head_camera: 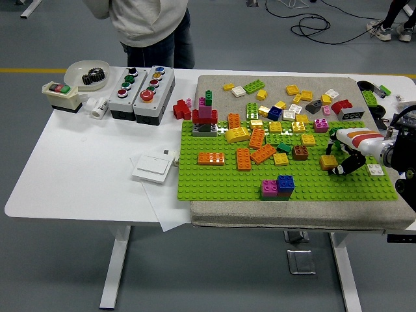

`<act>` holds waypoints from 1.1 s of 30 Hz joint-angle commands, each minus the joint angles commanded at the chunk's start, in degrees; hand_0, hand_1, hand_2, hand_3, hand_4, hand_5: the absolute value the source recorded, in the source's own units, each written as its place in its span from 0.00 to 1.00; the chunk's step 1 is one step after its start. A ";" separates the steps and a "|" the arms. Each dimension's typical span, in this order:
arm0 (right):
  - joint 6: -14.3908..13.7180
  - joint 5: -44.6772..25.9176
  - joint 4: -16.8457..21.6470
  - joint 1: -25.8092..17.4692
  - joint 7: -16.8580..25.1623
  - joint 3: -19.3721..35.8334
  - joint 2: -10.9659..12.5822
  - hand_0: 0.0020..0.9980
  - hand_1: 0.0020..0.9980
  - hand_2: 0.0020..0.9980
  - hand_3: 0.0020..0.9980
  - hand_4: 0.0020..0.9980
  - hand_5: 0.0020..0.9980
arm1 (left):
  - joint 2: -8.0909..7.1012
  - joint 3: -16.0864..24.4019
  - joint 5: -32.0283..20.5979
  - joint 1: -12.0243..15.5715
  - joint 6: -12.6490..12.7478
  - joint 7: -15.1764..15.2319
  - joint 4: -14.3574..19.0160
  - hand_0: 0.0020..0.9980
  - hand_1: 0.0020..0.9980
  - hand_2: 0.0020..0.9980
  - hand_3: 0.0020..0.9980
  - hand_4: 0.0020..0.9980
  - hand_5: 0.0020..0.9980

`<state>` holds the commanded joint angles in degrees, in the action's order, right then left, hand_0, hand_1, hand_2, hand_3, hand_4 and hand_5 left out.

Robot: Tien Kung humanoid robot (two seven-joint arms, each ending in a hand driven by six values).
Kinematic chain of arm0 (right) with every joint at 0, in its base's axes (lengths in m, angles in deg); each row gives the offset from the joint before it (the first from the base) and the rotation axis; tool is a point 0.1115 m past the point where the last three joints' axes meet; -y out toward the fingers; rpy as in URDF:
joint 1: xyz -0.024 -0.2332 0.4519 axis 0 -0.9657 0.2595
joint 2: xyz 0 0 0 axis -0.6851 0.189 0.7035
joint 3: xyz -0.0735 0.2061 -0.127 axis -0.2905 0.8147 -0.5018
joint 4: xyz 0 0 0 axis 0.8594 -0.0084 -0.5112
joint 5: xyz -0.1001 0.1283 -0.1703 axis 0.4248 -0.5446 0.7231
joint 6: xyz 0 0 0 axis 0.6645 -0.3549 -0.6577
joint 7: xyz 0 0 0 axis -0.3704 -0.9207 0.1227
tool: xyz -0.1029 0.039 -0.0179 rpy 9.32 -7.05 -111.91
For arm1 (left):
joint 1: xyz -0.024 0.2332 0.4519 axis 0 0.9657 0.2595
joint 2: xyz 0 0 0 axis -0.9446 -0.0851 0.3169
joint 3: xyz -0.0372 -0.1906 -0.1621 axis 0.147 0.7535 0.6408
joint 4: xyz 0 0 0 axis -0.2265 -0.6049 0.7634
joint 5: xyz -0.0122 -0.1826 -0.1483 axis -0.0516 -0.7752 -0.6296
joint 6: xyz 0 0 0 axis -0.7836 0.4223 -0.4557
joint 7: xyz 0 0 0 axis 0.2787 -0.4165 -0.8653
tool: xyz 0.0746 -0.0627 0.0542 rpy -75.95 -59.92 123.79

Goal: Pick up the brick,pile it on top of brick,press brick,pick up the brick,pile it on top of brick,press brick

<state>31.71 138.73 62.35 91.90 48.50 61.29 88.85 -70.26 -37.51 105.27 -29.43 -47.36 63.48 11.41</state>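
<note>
My right hand (340, 164) reaches in from the right edge over the green baseplate (227, 185). Its black fingers (348, 161) curl down around the right side of a yellow brick (327, 161) that sits on the plate. A magenta and blue brick pair (277, 187) stands near the plate's front. At the plate's back left rises a tall stack (205, 117) of grey, red, purple and green bricks. Orange bricks (252, 149) lie loose mid-plate. My left arm does not show.
Several loose bricks (292, 104) litter the grey mat behind the plate. Two button boxes (140, 91), a switch box (60, 95), a bowl with a gear (88, 73) and a white panel (153, 168) sit on the left. A person (149, 29) stands at the far side.
</note>
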 joint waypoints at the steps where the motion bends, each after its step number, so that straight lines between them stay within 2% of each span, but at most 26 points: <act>1: 0.03 -0.12 0.00 0.02 -0.02 0.00 0.00 0.00 0.00 0.02 0.43 0.93 0.10 | 0.00 0.01 0.01 -0.01 0.00 0.00 0.00 0.70 0.73 0.75 0.60 0.70 0.67; 2: 0.07 -0.22 -0.01 0.04 -0.03 -0.02 -0.01 0.00 0.00 0.03 0.40 0.87 0.07 | 0.00 0.01 0.02 -0.01 0.00 -0.01 0.01 0.70 0.73 0.75 0.60 0.70 0.67; 7: 0.28 -0.79 -0.23 0.04 -0.17 -0.11 -0.08 0.00 0.00 0.03 0.40 0.87 0.07 | 0.01 0.02 0.04 -0.02 0.00 -0.01 0.01 0.70 0.73 0.75 0.60 0.70 0.67; 8: 0.30 -0.86 -0.26 0.03 -0.20 -0.12 -0.09 0.00 0.00 0.03 0.38 0.83 0.07 | 0.01 0.02 0.05 -0.02 0.00 -0.01 0.01 0.70 0.73 0.75 0.60 0.70 0.67; 13: 0.26 -1.02 -0.29 0.02 -0.47 -0.18 -0.15 0.00 0.00 0.03 0.38 0.83 0.07 | 0.01 0.04 0.11 -0.05 -0.02 -0.02 0.02 0.70 0.73 0.75 0.60 0.70 0.67; 14: 0.23 -1.07 -0.27 0.04 -0.53 -0.19 -0.15 0.00 0.00 0.04 0.34 0.81 0.12 | 0.00 0.03 0.11 -0.06 -0.03 -0.02 0.02 0.70 0.73 0.75 0.60 0.70 0.67; 31: -0.31 -1.08 1.33 0.10 -0.72 0.43 0.23 0.00 0.00 0.03 0.30 0.76 0.14 | -0.02 0.13 0.33 -0.08 -0.08 -0.03 -0.02 0.70 0.72 0.75 0.60 0.70 0.67; 32: -0.30 -1.07 1.45 0.08 -0.73 0.46 0.26 0.00 0.00 0.03 0.28 0.71 0.13 | -0.02 0.15 0.36 -0.08 -0.09 -0.03 -0.02 0.69 0.73 0.75 0.60 0.70 0.67; 33: -0.17 -1.03 1.77 0.06 -0.79 0.57 0.35 0.00 0.00 0.03 0.28 0.71 0.13 | -0.02 0.15 0.39 -0.08 -0.09 -0.03 -0.03 0.69 0.73 0.75 0.60 0.70 0.67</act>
<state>31.54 137.70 64.12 91.96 47.71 61.86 89.20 -70.28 -37.35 105.66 -29.51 -47.44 63.45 11.38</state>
